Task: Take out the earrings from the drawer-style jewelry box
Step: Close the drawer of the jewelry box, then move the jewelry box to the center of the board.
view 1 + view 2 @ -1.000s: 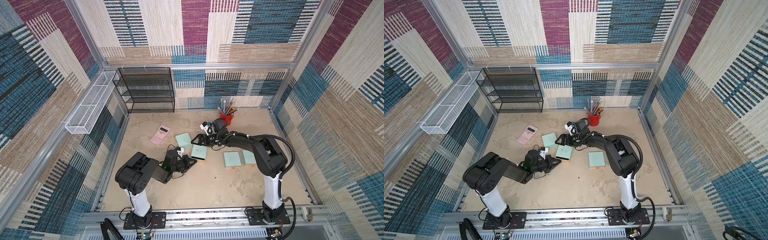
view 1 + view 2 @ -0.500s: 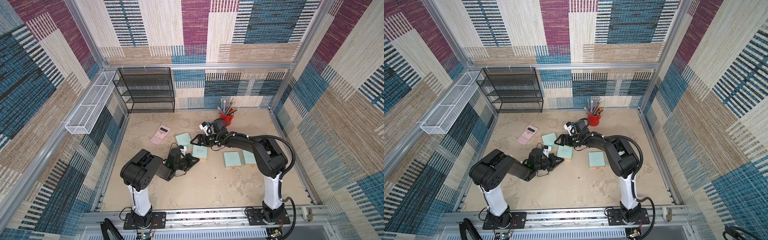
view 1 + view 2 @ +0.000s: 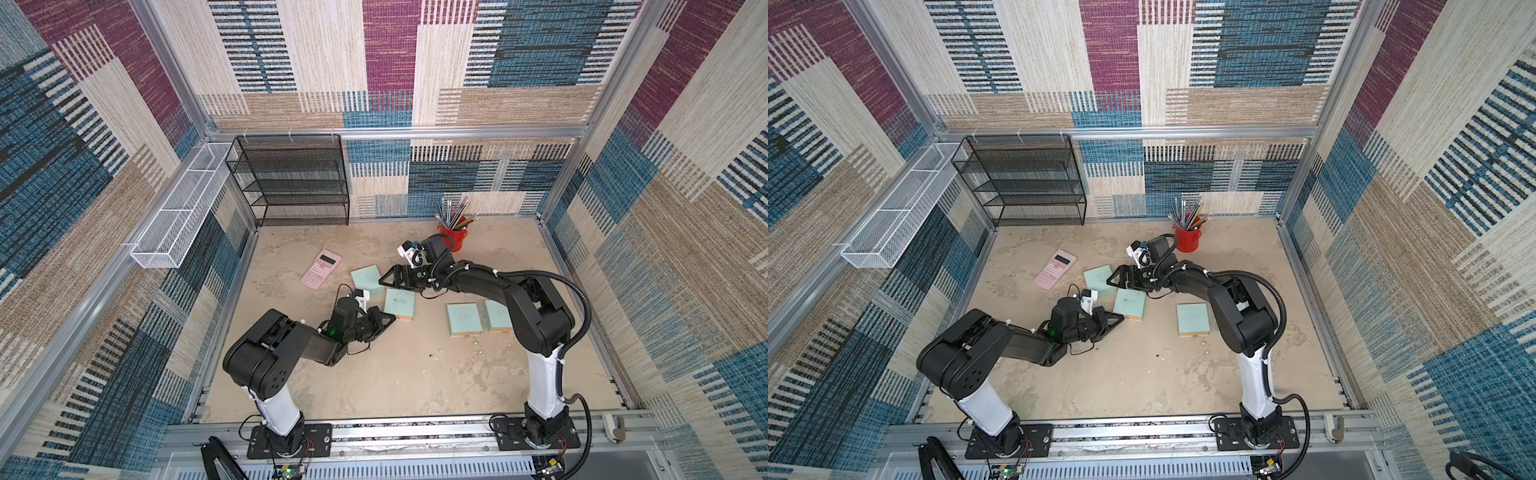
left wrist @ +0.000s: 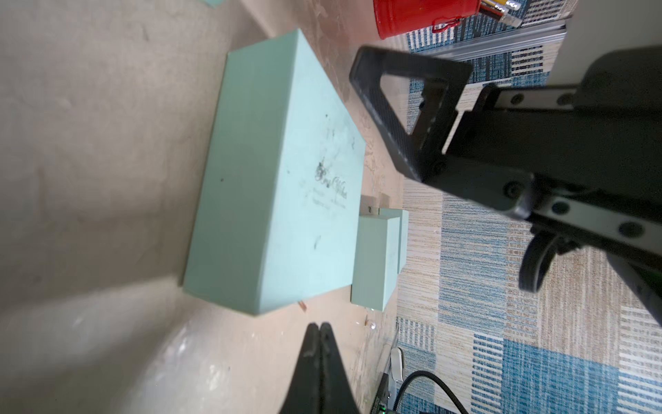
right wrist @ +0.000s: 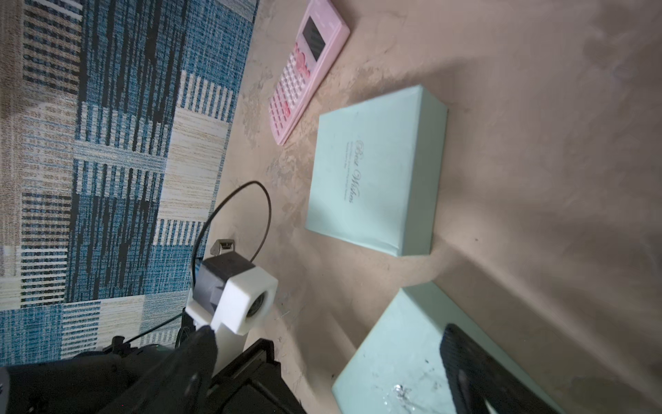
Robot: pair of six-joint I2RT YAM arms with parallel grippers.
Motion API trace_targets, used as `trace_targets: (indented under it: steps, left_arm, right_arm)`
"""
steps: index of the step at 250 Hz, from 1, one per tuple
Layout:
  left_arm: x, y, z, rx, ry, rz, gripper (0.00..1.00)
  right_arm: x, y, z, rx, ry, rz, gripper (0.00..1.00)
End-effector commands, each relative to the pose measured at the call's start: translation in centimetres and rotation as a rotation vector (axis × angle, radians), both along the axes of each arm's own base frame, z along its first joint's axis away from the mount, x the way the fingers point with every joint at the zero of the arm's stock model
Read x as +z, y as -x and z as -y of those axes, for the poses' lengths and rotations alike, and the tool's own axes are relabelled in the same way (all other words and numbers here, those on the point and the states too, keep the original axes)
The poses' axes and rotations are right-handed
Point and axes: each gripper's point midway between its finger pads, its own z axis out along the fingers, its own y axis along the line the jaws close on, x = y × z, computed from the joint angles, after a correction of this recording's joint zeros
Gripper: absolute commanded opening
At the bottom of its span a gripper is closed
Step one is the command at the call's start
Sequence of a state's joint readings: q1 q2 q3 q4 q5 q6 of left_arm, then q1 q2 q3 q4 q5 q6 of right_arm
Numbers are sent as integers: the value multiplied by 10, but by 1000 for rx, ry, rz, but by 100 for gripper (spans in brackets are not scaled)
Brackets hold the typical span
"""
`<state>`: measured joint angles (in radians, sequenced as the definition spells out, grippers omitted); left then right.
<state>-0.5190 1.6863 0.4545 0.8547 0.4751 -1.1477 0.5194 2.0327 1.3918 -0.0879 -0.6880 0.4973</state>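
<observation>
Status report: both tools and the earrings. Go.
Left tool shut, tip at the middle mint box. Right tool open, above that box's far edge. Earrings: pale specks loose on the table, clear of both tools. Nothing over them.

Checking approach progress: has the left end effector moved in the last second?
Barely: the left end effector remains near the mint-green jewelry box, which stayed put.

Pink calculator (image 3: 321,269), red pencil cup (image 3: 456,240), black mesh shelf (image 3: 299,183), white wire basket (image 3: 179,211)
</observation>
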Motion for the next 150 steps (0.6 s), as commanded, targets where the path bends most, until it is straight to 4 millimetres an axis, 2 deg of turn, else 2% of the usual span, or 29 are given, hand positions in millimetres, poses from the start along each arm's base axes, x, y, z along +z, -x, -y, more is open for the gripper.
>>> trace_targets:
  steps: [1, 29, 58, 103, 121, 150]
  left_arm:
    - [4, 11, -7, -11, -33, 7, 0]
    - [19, 21, -18, -8, -95, 31, 0]
    - [48, 22, -34, 7, -214, 102, 0]
    - [83, 10, -61, 62, -421, 205, 41]
    - [87, 2, -63, 70, -454, 213, 50]
    - [82, -12, -47, 24, -418, 188, 57]
  right_arm:
    - [9, -12, 2, -43, 22, 29, 99]
    - [30, -22, 8, -83, 34, 83, 99]
    - [51, -20, 19, -124, 53, 132, 99]
    - [65, 4, 53, -238, 95, 154, 99]
    - [63, 21, 66, -266, 97, 133, 100]
    - [50, 46, 80, -287, 89, 85, 98]
